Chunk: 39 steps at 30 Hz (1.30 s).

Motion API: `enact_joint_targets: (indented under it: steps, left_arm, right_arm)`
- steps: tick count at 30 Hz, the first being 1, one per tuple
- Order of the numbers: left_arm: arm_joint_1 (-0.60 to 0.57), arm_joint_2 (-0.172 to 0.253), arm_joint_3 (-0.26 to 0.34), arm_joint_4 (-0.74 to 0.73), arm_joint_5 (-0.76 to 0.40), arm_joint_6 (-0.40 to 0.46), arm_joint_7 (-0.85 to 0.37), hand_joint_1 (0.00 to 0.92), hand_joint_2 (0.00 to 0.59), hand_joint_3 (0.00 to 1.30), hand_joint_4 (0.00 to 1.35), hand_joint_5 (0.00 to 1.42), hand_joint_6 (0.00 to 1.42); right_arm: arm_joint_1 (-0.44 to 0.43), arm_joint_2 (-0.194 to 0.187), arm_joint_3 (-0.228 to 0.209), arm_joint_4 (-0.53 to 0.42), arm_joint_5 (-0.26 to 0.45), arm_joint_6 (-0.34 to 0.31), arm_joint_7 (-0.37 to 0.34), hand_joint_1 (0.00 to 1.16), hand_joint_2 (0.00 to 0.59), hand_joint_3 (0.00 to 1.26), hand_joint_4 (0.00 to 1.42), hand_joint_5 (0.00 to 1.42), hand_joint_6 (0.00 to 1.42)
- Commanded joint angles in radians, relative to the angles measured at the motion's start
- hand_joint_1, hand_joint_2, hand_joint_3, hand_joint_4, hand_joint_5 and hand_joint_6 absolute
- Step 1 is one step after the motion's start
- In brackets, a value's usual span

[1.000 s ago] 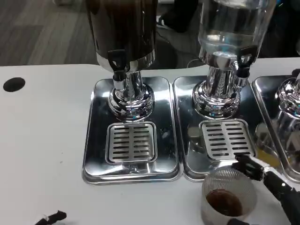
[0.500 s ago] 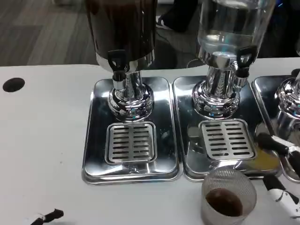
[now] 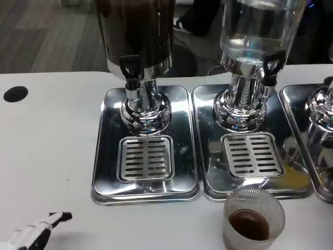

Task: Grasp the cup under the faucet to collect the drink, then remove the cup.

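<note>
A clear ribbed cup (image 3: 254, 217) with a little dark drink in its bottom stands upright on the white table, just in front of the middle drip tray (image 3: 253, 156). No hand touches it. The dark drink dispenser (image 3: 136, 36) stands at the back left, its black faucet (image 3: 130, 69) above the left grille (image 3: 145, 158). My left hand (image 3: 36, 233) shows at the bottom left corner, its white and black fingers lying low over the table and holding nothing.
A clear-liquid dispenser (image 3: 257, 36) with a black tap (image 3: 272, 63) stands over the middle tray. A third chrome dispenser (image 3: 322, 109) stands at the right edge. A black hole (image 3: 15, 94) marks the table at the far left.
My right hand has let go of the cup and drawn away past the right edge. My left hand has come further in at the bottom left. The cup stays put.
</note>
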Motion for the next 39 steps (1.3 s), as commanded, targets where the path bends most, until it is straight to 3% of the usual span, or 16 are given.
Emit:
enact_joint_targets:
  steps: [1,6,10,13,19,27,30,35,37,39]
  left_arm:
    - [-0.003,-0.003,0.002,-0.003,0.058,-0.029,0.071,0.000,0.136,0.22,0.09,0.14,0.34]
    - [-0.013,-0.014,-0.002,-0.027,0.090,-0.039,0.118,0.000,0.135,0.20,0.05,0.10,0.32]
    - [-0.026,-0.014,-0.005,-0.033,0.090,-0.059,0.145,0.000,0.133,0.19,0.05,0.10,0.30]
    - [-0.038,-0.012,-0.014,-0.040,0.098,-0.058,0.140,0.000,0.117,0.18,0.05,0.10,0.28]
    - [-0.063,0.010,-0.009,-0.057,0.075,-0.046,0.094,0.000,0.103,0.17,0.05,0.10,0.28]
    - [-0.118,0.020,-0.028,-0.071,0.094,-0.016,0.031,0.000,0.094,0.16,0.05,0.10,0.28]
    - [-0.131,0.010,-0.037,-0.075,0.097,0.005,0.013,0.000,0.092,0.16,0.05,0.10,0.28]
    - [-0.141,-0.010,-0.051,-0.085,0.107,0.036,0.016,0.000,0.091,0.15,0.05,0.09,0.28]
    - [-0.145,-0.022,-0.063,-0.095,0.125,0.054,0.019,0.000,0.094,0.13,0.03,0.09,0.28]
    - [-0.144,-0.042,-0.069,-0.106,0.128,0.066,0.031,0.000,0.095,0.13,0.03,0.09,0.28]
  right_arm:
    - [0.012,0.023,0.006,-0.067,-0.052,0.117,-0.071,0.49,0.586,0.19,0.05,0.04,0.00]
    - [0.047,0.058,0.021,-0.192,-0.119,0.253,-0.124,0.49,0.581,0.15,0.02,0.00,0.00]
    - [0.073,0.079,0.036,-0.261,-0.142,0.348,-0.143,0.49,0.526,0.14,0.01,0.01,0.00]
    - [0.086,0.082,0.051,-0.290,-0.162,0.384,-0.151,0.49,0.522,0.14,0.02,0.01,0.00]
    - [0.113,0.078,0.077,-0.349,-0.173,0.392,-0.157,0.49,0.513,0.15,0.04,0.03,0.00]
    - [0.153,0.061,0.091,-0.383,-0.178,0.357,-0.163,0.49,0.479,0.19,0.07,0.06,0.00]
    - [0.157,0.048,0.092,-0.379,-0.169,0.336,-0.159,0.54,0.427,0.19,0.07,0.04,0.00]
    - [0.168,0.051,0.088,-0.398,-0.193,0.316,-0.192,0.66,0.480,0.14,0.02,0.01,0.00]
    - [0.148,0.037,0.105,-0.387,-0.194,0.334,-0.165,0.80,0.488,0.12,0.00,0.01,0.00]
    - [0.138,0.034,0.113,-0.374,-0.188,0.349,-0.154,0.83,0.500,0.12,0.00,0.01,0.00]
